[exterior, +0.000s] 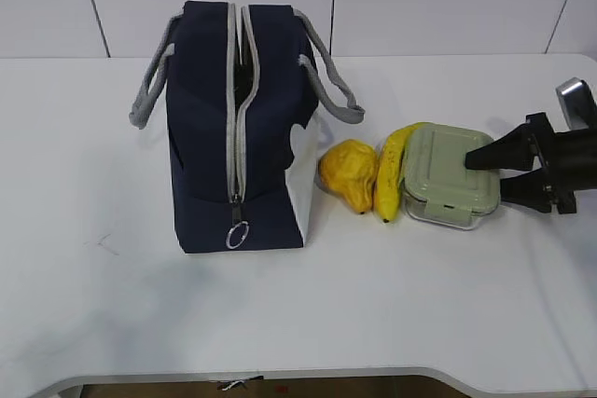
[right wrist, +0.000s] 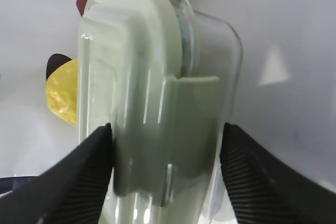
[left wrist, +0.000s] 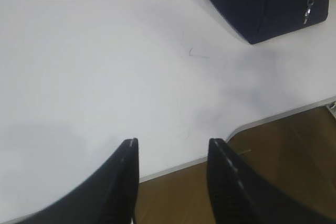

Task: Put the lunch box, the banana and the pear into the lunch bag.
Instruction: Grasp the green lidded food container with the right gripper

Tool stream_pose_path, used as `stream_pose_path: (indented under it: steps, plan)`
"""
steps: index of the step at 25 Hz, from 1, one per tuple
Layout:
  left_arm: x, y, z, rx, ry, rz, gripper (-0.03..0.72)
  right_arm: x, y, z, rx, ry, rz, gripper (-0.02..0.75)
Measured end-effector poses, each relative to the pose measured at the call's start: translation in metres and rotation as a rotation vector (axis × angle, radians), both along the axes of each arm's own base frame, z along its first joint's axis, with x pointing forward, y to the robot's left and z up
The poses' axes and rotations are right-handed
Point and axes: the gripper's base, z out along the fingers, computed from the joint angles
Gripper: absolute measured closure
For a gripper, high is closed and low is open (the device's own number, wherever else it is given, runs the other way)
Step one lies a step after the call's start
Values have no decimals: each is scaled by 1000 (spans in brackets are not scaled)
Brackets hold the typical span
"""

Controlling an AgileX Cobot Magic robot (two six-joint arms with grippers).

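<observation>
Right gripper [right wrist: 165, 169]: jaws clamped on the lunch box [right wrist: 152, 93], top and bottom.
Left gripper [left wrist: 173, 174]: jaws apart, empty.
Banana [exterior: 393, 171]: just beyond the box.
Pear [exterior: 348, 174]: past banana, beside lunch bag [exterior: 238, 128].

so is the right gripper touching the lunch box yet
Touching. In the right wrist view both fingers press against the lunch box, one on the lid side, one on the clear base.

No text, label, brand, number or sign can be read anywhere, neither on the lunch bag [exterior: 238, 128] nor on the lunch box [exterior: 446, 172].
</observation>
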Motion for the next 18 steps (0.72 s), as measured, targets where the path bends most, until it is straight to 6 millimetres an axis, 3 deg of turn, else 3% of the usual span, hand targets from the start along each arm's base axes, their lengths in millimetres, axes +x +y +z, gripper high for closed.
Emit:
stream_pose_path:
  steps: [18]
  plan:
    - [0, 0, 0, 0, 0, 0, 362, 2, 6, -6, 76, 9, 5, 330]
